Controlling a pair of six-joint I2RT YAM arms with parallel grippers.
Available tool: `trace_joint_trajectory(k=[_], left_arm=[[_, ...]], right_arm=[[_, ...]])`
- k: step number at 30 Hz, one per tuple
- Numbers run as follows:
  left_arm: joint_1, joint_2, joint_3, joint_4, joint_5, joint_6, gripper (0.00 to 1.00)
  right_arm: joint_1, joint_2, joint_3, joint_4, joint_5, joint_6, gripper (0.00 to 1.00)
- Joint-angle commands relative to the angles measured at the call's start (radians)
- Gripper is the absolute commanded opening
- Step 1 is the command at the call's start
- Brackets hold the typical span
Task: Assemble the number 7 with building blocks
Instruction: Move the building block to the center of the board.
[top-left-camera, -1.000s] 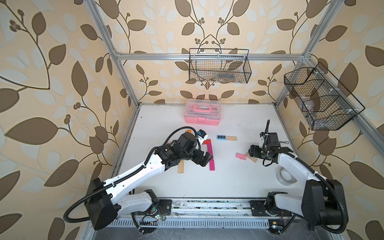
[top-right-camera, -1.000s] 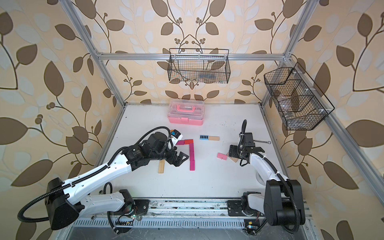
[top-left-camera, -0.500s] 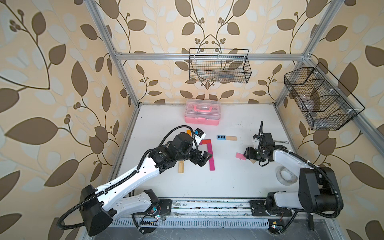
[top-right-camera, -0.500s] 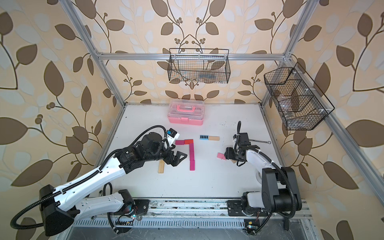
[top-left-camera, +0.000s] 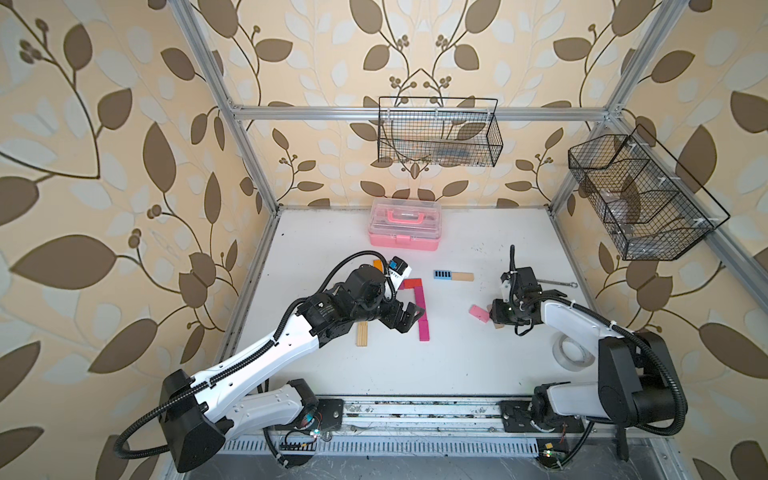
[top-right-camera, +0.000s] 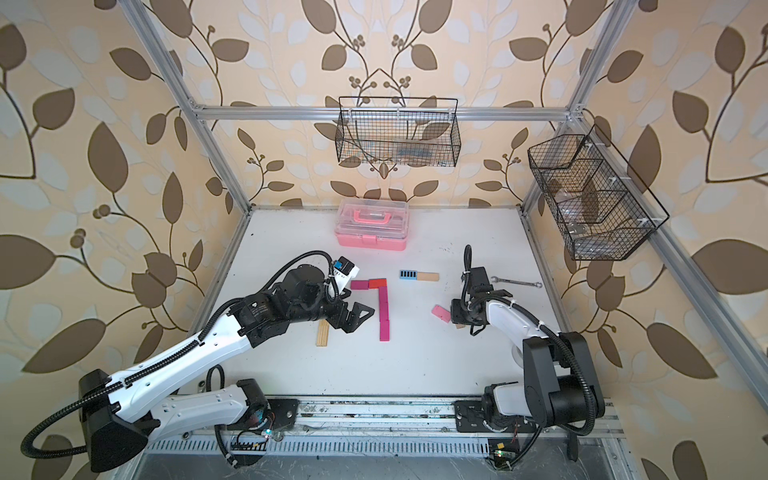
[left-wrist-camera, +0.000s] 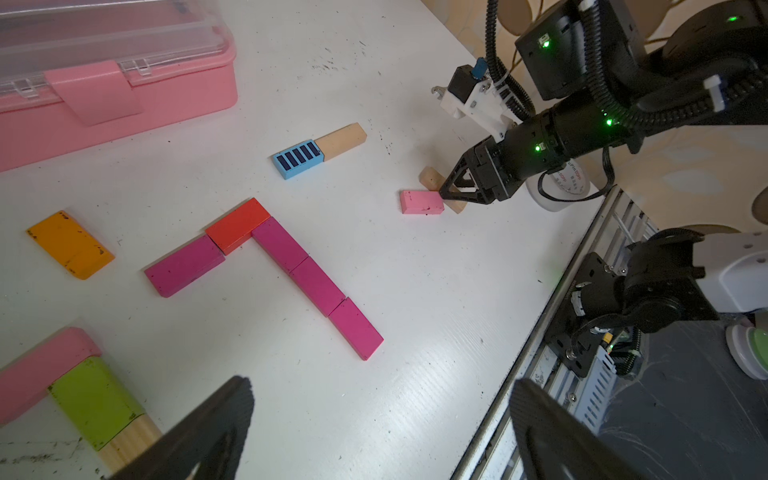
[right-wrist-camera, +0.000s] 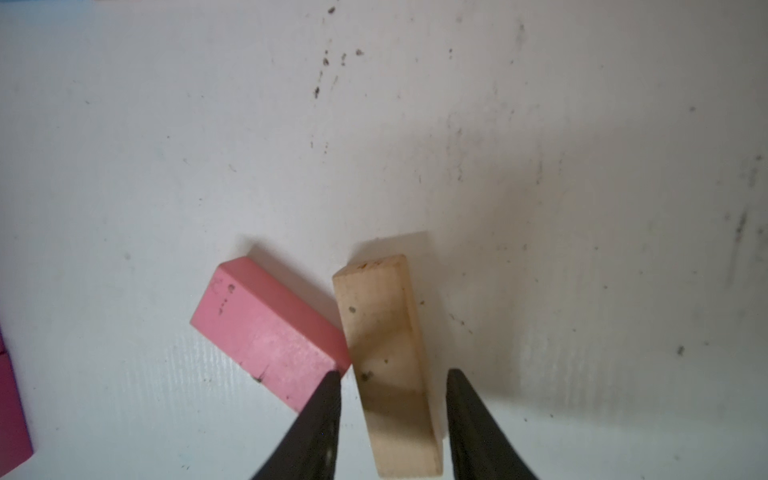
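number 7 (left-wrist-camera: 278, 249): flat on the surface (top-left-camera: 457, 365), mid-area; top bar is a magenta block (left-wrist-camera: 185, 266) plus a red block (left-wrist-camera: 237, 224) end to end, and a stem of three more magenta pieces runs down from the red end.
left gripper (left-wrist-camera: 380, 399): jaws spread wide, nothing between them; hovers just beside the stem, on its left in both top views.
right gripper (right-wrist-camera: 392, 382): low at the surface, jaws partly apart astride the plain wood block (right-wrist-camera: 386, 353); a thin gap shows each side, no grip seen.
light pink block (right-wrist-camera: 266, 332): one corner touching the plain wood block, well right of the 7.
spares: blue-striped block (left-wrist-camera: 298, 159) right of the 7's top; orange block (left-wrist-camera: 70, 245) left of the top bar; lime green block (left-wrist-camera: 93, 399) under the left arm.
other: tape roll (top-left-camera: 575, 357) and wrench (top-right-camera: 515, 282) near the right arm.
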Motion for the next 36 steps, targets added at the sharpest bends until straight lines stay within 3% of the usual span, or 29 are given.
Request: trace_joint_trajectory(k=[1, 7, 14, 23, 36], left_arm=[[-0.004, 0.003, 0.023, 0.031, 0.025, 0.029, 0.99], [-0.004, -0.002, 0.022, 0.028, 0.015, 0.029, 0.99], [-0.004, -0.004, 0.023, 0.021, 0.004, 0.032, 0.99], [-0.004, -0.03, 0.014, 0.01, -0.021, 0.029, 0.99], [-0.004, -0.029, 0.006, 0.027, -0.021, 0.029, 0.99]], right_arm=[[0.006, 0.032, 0.032, -0.017, 0.031, -0.009, 0.41], [-0.002, 0.055, 0.052, -0.022, 0.062, -0.015, 0.4], [0.073, 0.124, 0.125, -0.009, 0.061, -0.022, 0.27], [0.099, 0.259, 0.26, 0.036, 0.016, -0.018, 0.24], [0.118, 0.296, 0.211, 0.203, -0.078, 0.1, 0.24]])
